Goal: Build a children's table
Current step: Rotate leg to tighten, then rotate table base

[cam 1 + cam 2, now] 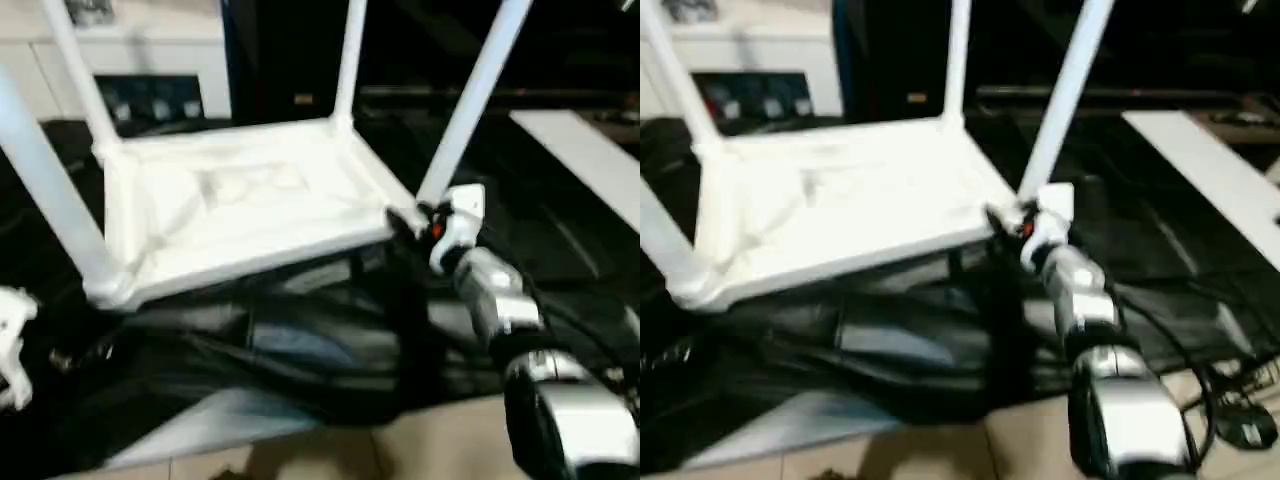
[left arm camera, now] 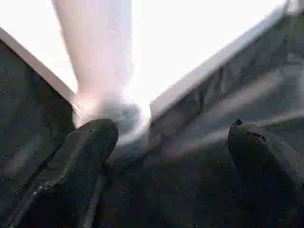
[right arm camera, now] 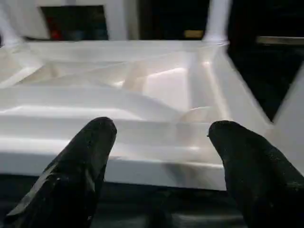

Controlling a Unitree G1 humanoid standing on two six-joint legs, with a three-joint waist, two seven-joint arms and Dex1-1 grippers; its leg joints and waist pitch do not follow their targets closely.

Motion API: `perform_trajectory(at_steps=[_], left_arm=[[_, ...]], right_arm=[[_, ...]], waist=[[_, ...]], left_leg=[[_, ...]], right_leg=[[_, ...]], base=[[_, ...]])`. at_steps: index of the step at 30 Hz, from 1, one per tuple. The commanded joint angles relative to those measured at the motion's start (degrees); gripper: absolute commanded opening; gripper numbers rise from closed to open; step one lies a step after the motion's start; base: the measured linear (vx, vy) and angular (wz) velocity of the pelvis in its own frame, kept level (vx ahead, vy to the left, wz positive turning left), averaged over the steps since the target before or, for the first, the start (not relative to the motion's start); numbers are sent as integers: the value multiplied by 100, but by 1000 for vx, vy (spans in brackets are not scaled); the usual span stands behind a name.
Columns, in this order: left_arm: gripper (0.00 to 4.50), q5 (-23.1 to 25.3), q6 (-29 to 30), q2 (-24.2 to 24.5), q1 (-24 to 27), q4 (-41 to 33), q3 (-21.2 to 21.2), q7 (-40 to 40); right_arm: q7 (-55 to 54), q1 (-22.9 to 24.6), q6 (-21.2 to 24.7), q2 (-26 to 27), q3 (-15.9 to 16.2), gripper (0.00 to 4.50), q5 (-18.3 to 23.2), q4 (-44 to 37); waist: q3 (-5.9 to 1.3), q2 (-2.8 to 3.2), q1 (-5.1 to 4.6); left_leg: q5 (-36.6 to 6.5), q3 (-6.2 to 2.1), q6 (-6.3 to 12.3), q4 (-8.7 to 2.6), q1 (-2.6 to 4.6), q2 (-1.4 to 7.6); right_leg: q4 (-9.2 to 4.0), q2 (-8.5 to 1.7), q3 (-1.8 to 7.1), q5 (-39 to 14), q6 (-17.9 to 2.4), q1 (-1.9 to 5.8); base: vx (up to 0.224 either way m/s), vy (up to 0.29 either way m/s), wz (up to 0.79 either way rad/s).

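Dark table covering [image 1: 300, 350], upturned table [image 1: 240, 200] with legs up, both end effectors spread, right end effector [image 3: 159, 142] seemingly at its edge.

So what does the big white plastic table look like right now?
The white plastic table lies upside down on a dark cover, its ribbed underside facing up. Four long white tube legs stand up from its corners, such as one by the right gripper. That gripper sits at the table's near right corner with its fingers apart. The left gripper, also open, faces another leg's base.

Dark cloth-covered surface [image 1: 300, 350] under the upside-down children's table [image 1: 240, 215], legs up.
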Motion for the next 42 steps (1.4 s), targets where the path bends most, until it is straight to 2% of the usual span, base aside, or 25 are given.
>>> perform_trajectory(at_steps=[1,2,3,4,5,7,8,9,12,16,17,19,21,22,23,24,26,30,31,36,37,38,41,42], left_arm=[[450,-239,531,207,-38,-735,171,218],[450,-239,531,207,-38,-735,171,218],[450,-298,1067,272,-12,-1363,43,471],[450,-292,1125,276,-1,-1427,12,497],[450,-270,1254,279,28,-1572,-68,560],[450,-194,1484,266,107,-1832,-274,683],[450,-175,1595,251,161,-1975,-411,730],[450,-104,1702,222,179,-2120,-650,780],[450,-177,1872,108,82,-2331,-920,950],[450,-378,2231,112,-98,-2455,-741,1143],[450,-527,2454,254,55,-2629,-661,1042],[450,-691,2573,322,178,-2752,-615,924],[450,-884,2757,400,376,-2902,-637,754],[450,-891,2808,436,449,-2956,-686,714],[450,-774,2801,471,468,-2954,-776,726],[450,-564,2720,466,419,-2817,-895,778],[450,-488,2722,483,364,-2727,-955,808],[450,-473,2733,682,358,-2567,-1139,634],[450,-464,2716,723,370,-2540,-1183,592],[450,-381,2681,753,393,-2525,-1502,481],[450,-357,2678,722,385,-2537,-1572,495],[450,-328,2677,695,376,-2544,-1639,505],[450,-317,2704,654,415,-2576,-1834,491],[450,-302,2708,658,446,-2595,-1888,504]], right_arm=[[123,210,145,-244,140,370,-188,-336],[123,210,145,-244,140,370,-188,-336],[445,563,267,-368,323,370,-250,-772],[502,610,298,-376,342,370,-239,-836],[635,719,358,-393,392,370,-218,-988],[893,926,416,-421,520,370,-216,-1290],[1023,1037,467,-434,616,370,-233,-1460],[1222,1128,467,-454,752,370,-266,-1581],[1501,1258,513,-497,1000,370,-305,-1840],[1870,1452,794,-550,1238,370,-245,-2317],[2068,1546,883,-567,1362,370,-257,-2478],[2174,1578,915,-578,1426,370,-264,-2517],[2337,1638,995,-627,1526,370,-285,-2599],[2381,1650,1014,-644,1563,370,-305,-2601],[2409,1657,989,-662,1623,370,-361,-2572],[2462,1666,938,-693,1732,370,-465,-2521],[2533,1692,953,-742,1840,370,-532,-2554],[2803,1771,953,-920,2130,370,-738,-2735],[2870,1780,946,-952,2174,370,-761,-2762],[3542,1875,1091,-1280,2380,370,-686,-3087],[3676,1912,1113,-1365,2415,370,-670,-3168],[3789,1945,1137,-1445,2446,370,-654,-3239],[3799,1923,1061,-1578,2396,370,-670,-3211],[3731,1889,1001,-1581,2348,370,-690,-3149]], waist=[[-290,193,2],[-281,206,7],[-265,230,23],[-270,210,45],[-244,223,45],[-258,201,42],[-260,214,39],[-261,200,35],[-260,201,-2],[-254,199,-24],[-260,159,-32],[-259,168,-25],[-261,184,-15],[-262,185,-18],[-259,128,-27],[-260,162,-16],[-254,181,-11],[-260,167,6],[-253,164,4],[-258,130,-17],[-258,94,-22],[-251,122,7],[-251,102,2],[-253,65,-9]], left_leg=[[-2514,-105,-103,-413,160,300],[-2545,-111,-135,-423,157,304],[-2684,-111,-178,-418,176,292],[-2704,-118,-177,-418,182,306],[-2753,-128,-166,-428,167,300],[-2708,-137,-148,-417,143,282],[-2686,-141,-138,-413,141,277],[-2600,-146,-121,-416,120,276],[-2543,-153,-109,-411,107,277],[-2487,-150,-102,-389,123,261],[-2458,-150,-98,-387,106,256],[-2394,-159,-69,-391,82,266],[-2419,-149,-76,-378,119,265],[-2388,-159,-75,-392,95,276],[-2370,-154,-50,-399,79,282],[-2352,-153,-49,-399,100,284],[-2375,-142,-72,-392,120,282],[-2360,-153,-100,-394,114,276],[-2411,-152,-90,-396,125,276],[-2351,-149,-50,-395,116,293],[-2330,-141,-24,-390,117,288],[-2308,-139,-7,-388,132,302],[-2315,-142,-23,-384,129,296],[-2335,-143,-33,-381,123,289]], right_leg=[[-510,-339,313,-1775,-1101,134],[-491,-332,308,-1804,-1089,143],[-519,-334,315,-2062,-996,130],[-531,-340,318,-2079,-953,146],[-558,-344,326,-2200,-911,138],[-578,-362,333,-2437,-795,153],[-582,-367,337,-2471,-768,151],[-591,-372,336,-2515,-727,160],[-599,-374,330,-2585,-714,161],[-608,-339,335,-2520,-706,149],[-601,-336,331,-2523,-705,170],[-594,-340,339,-2523,-717,170],[-608,-329,347,-2505,-743,136],[-582,-324,348,-2383,-777,161],[-588,-318,347,-2373,-762,168],[-581,-319,354,-2344,-765,151],[-602,-315,357,-2355,-751,139],[-598,-319,351,-2388,-679,171],[-604,-318,354,-2435,-666,159],[-593,-324,358,-2339,-717,177],[-599,-315,359,-2343,-709,186],[-604,-329,370,-2367,-694,172],[-612,-340,364,-2487,-682,179],[-623,-342,355,-2605,-650,181]], base=[[0,0,0],[0,0,0],[0,0,0],[0,0,0],[0,0,0],[0,0,0],[0,0,0],[0,0,0],[0,0,0],[0,0,0],[0,0,0],[0,0,0],[0,0,0],[0,0,0],[0,0,0],[0,0,0],[0,0,0],[0,0,0],[0,0,0],[0,0,0],[0,0,0],[0,0,0],[0,0,0],[0,0,0]])
